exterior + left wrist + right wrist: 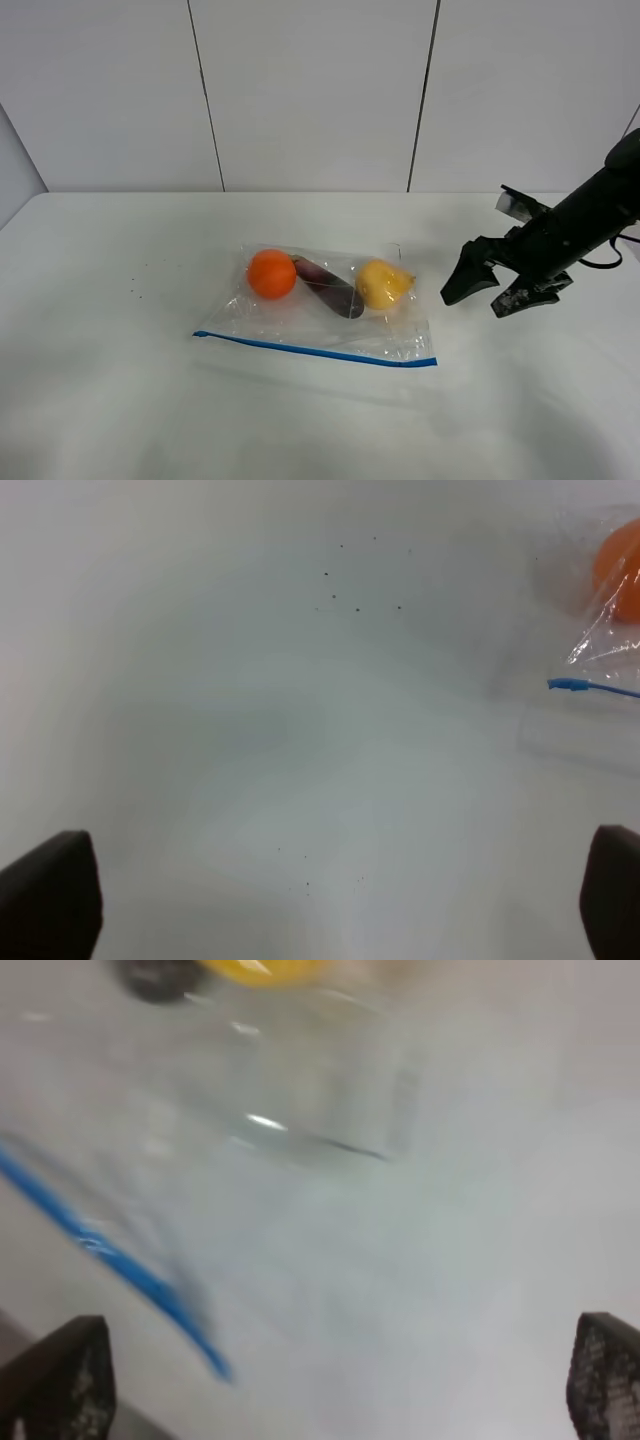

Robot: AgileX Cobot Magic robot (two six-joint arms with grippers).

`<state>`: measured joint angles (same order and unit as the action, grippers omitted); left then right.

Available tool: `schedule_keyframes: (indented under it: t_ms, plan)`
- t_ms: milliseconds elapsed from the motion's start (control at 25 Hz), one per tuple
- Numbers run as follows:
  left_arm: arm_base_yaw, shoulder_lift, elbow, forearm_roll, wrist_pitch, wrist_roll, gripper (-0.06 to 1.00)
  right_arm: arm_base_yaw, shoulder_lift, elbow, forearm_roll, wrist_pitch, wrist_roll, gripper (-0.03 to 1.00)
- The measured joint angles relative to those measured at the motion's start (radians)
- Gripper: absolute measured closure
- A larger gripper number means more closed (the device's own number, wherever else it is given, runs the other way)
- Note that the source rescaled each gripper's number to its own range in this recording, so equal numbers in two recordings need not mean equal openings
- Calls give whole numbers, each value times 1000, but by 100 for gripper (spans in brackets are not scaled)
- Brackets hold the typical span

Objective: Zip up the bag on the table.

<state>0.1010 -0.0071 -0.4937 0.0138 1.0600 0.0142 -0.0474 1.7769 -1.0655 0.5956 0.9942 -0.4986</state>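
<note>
The clear bag (315, 320) lies flat mid-table (100, 400), its blue zipper strip (315, 349) along the near edge. Inside are an orange ball (271, 273), a dark oblong item (330, 287) and a yellow fruit (383, 283). My right gripper (478, 298) hovers open and empty just right of the bag. Its wrist view shows the gripper (330, 1380), the strip's end (110, 1255) and the fruit (260, 968), blurred. My left gripper (330, 900) is open over bare table. Its view shows the strip's left end (590, 687) and the ball (620, 570). The left arm is outside the exterior view.
A white panelled wall (310, 90) stands behind the table's far edge. A few dark specks (135, 285) dot the tabletop left of the bag.
</note>
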Motion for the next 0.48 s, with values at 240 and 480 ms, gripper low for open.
schedule_keyframes:
  t_ms: [240,480]
  plan:
    - [0,0,0,0,0,0,-6,0,-64,0,-421,-27,310,-3]
    - [0,0,0,0,0,0,-6,0,-103,0,-812,-33,571,-3]
